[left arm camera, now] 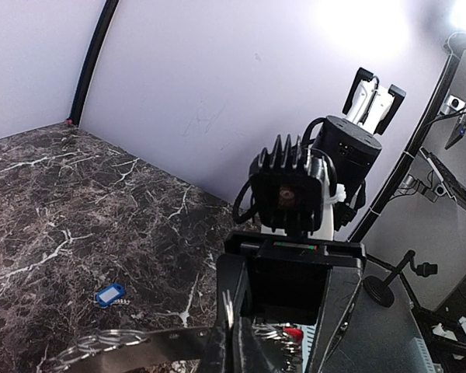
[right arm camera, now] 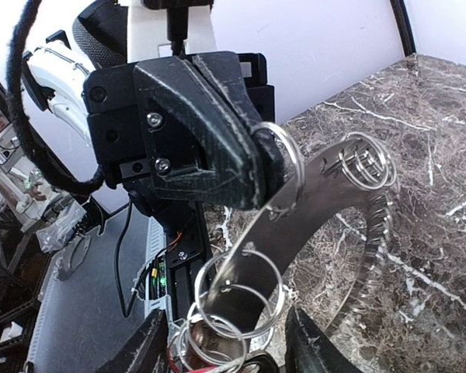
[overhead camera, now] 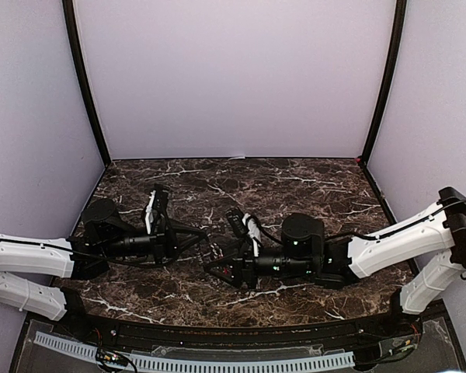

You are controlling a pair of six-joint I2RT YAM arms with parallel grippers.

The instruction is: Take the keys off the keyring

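Grey flat metal with a toothed outer edge forms the keyring [right arm camera: 326, 183], which carries several thin wire split rings [right arm camera: 366, 165]. You have the left gripper [right arm camera: 273, 180] clamped on its band, clear of the table. The right gripper [right arm camera: 227, 351] stands open, fingers apart around the lower rings and the red key [left arm camera: 293, 334]. The blue key [left arm camera: 110, 294] lies loose on the dark, white-veined marble table [overhead camera: 311, 186]. Lilac walls [overhead camera: 233, 78] enclose the cell.
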